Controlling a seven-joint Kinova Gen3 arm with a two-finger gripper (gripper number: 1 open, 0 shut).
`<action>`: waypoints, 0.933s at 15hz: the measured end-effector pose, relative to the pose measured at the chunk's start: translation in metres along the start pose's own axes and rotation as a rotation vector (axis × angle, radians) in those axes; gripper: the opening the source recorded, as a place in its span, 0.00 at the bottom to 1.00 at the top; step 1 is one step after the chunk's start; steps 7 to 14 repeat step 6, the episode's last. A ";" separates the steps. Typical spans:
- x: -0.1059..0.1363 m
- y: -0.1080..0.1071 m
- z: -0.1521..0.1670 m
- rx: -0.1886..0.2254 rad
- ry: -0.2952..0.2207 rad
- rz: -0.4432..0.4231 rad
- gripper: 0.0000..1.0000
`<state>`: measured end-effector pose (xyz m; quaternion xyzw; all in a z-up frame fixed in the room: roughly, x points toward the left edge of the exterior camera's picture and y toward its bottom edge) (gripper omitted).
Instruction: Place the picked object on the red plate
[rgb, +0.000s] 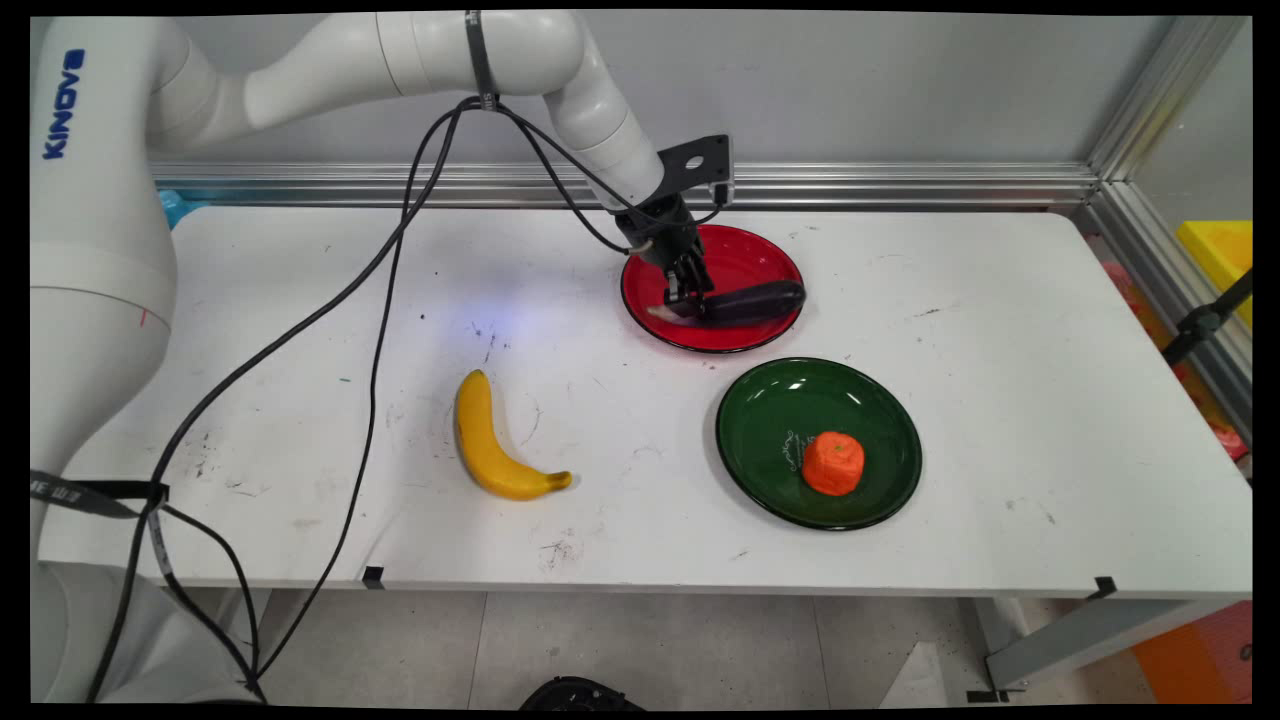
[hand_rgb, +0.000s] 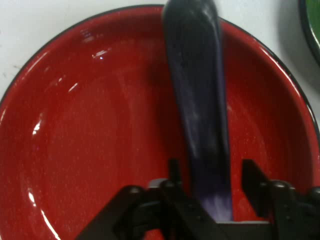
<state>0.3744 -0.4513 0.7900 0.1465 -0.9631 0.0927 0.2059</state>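
Observation:
A dark purple eggplant (rgb: 758, 301) lies across the near part of a red plate (rgb: 745, 258) at the table's back middle. My gripper (rgb: 689, 300) is down at the eggplant's left end. In the hand view the eggplant (hand_rgb: 197, 100) runs up from between the two fingers, over the red plate (hand_rgb: 90, 130). The gripper (hand_rgb: 212, 172) is open: one finger stands on each side of the eggplant, with a narrow gap showing on the right side. The eggplant rests on the plate.
A green plate (rgb: 770, 420) in front of the red one carries an orange fruit (rgb: 833, 463); its rim (hand_rgb: 312, 25) shows in the hand view's corner. A yellow banana (rgb: 485, 445) lies on the table to the left. Black cables hang from the arm.

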 end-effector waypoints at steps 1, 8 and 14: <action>-0.001 0.000 0.000 -0.001 -0.001 -0.002 1.00; -0.002 0.000 -0.002 -0.004 -0.005 -0.007 1.00; -0.002 0.000 -0.002 -0.004 -0.005 -0.007 1.00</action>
